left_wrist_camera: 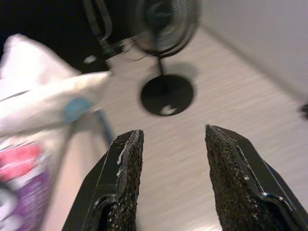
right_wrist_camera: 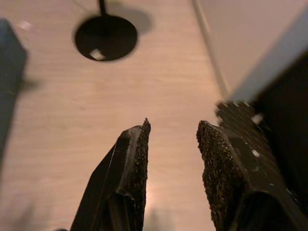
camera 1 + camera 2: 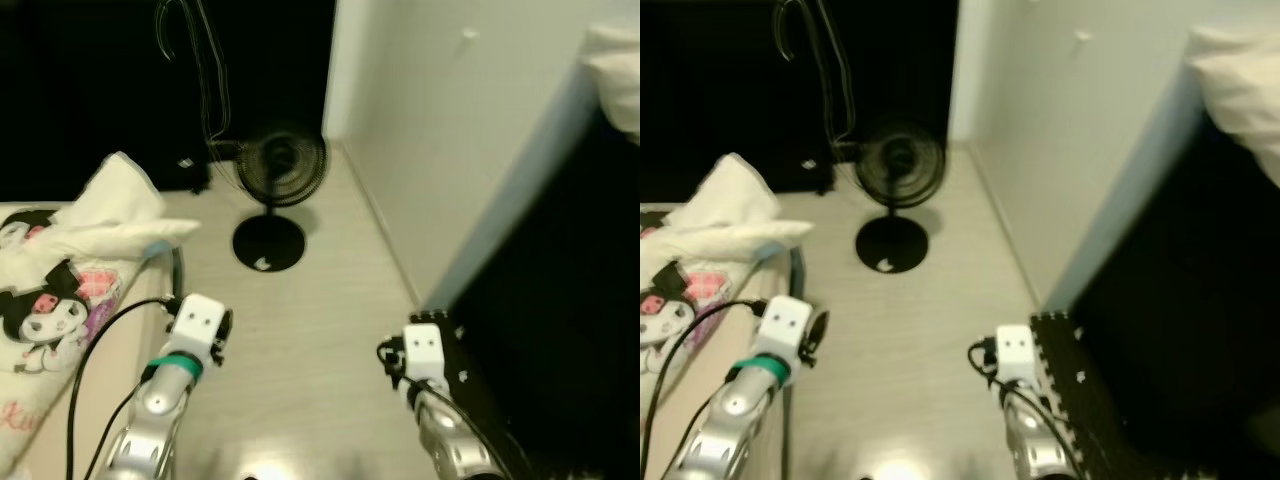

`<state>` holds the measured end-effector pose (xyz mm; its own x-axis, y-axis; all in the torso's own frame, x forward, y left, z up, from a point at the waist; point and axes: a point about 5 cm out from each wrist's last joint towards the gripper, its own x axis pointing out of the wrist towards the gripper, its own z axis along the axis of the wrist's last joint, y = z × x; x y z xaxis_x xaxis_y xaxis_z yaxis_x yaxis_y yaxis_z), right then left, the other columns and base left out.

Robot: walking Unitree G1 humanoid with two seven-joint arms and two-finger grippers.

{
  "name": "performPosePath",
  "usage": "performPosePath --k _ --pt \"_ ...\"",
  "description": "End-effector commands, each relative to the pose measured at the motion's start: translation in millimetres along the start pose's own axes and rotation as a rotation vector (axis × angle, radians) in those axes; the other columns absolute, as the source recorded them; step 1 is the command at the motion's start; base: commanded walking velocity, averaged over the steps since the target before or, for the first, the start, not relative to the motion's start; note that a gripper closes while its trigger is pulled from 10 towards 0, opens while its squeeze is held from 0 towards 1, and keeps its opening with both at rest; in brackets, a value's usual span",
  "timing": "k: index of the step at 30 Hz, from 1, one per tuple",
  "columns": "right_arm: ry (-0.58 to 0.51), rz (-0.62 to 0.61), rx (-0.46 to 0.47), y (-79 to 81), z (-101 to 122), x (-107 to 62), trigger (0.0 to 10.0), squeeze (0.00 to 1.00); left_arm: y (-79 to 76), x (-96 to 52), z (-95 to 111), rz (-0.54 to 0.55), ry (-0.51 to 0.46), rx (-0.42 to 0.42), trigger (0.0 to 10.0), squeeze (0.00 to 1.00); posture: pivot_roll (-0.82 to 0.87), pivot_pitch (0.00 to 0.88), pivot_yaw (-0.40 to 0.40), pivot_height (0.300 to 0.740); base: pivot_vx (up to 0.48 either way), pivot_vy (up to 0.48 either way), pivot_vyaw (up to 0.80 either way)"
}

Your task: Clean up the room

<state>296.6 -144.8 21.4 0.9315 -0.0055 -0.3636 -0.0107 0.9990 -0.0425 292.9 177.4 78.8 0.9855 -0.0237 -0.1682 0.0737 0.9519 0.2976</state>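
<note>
Pale wood floor (image 3: 300, 330): upright fan (image 3: 283, 165) faces the robot, both hands empty.

1. The left arm (image 3: 150, 420) is silver. It reaches forward and up from the bottom of the head view.
2. It has a green band near the wrist and a white box at the end.
3. A black cable loops beside the left arm.
4. The left gripper (image 1: 171, 180) has two black, bumpy fingers. They are apart, with a gap between them, and hold nothing.
5. The right arm (image 3: 450, 440) is silver too. It also has a white box at its end.
6. The right gripper (image 2: 171, 168) has its two black fingers apart. Nothing is between them.
</note>
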Motion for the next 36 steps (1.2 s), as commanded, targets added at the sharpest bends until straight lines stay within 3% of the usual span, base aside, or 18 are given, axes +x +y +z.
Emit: performPosePath --k 1,7,12,14,19,27,36 --pt "0.036 -0.019 0.019 -3.4 -10.3 -2.8 10.0 0.00 -4.8 0.6 -2.7 -0.010 0.020 0.003 10.0 0.00 0.18 0.000 -0.007 0.740 0.000 0.000 0.79" --pt "0.027 -0.026 0.028 -1.0 -4.0 1.9 10.0 0.00 -4.4 10.3 5.2 -0.017 0.004 0.024 10.0 0.00 0.20 0.000 0.015 0.740 0.000 0.000 0.79" --pt "0.014 -0.038 0.057 4.2 -0.6 3.4 10.0 0.00 5.5 22.3 21.0 -0.017 -0.030 0.053 10.0 0.00 0.21 0.000 0.046 0.740 0.000 0.000 0.79" --pt "0.022 -0.050 0.061 2.3 -5.9 0.4 10.0 0.00 6.7 20.0 15.6 -0.006 -0.008 -0.024 10.0 0.00 0.19 0.000 0.039 0.740 0.000 0.000 0.79" --pt "0.025 -0.050 0.056 0.5 -8.2 -1.3 10.0 0.00 3.4 14.1 4.8 -0.003 0.029 -0.095 10.0 0.00 0.17 0.000 0.034 0.740 0.000 0.000 0.79" --pt "0.023 -0.047 0.049 -0.6 -7.8 -0.6 10.0 0.00 -2.1 4.4 -11.1 -0.015 0.081 -0.045 10.0 0.00 0.16 0.000 0.028 0.740 0.000 0.000 0.79" --pt "0.028 -0.041 0.036 -1.4 -9.8 -2.4 10.0 0.00 -3.6 7.3 -12.5 0.013 0.091 -0.020 10.0 0.00 0.15 0.000 0.001 0.740 0.000 0.000 0.79"
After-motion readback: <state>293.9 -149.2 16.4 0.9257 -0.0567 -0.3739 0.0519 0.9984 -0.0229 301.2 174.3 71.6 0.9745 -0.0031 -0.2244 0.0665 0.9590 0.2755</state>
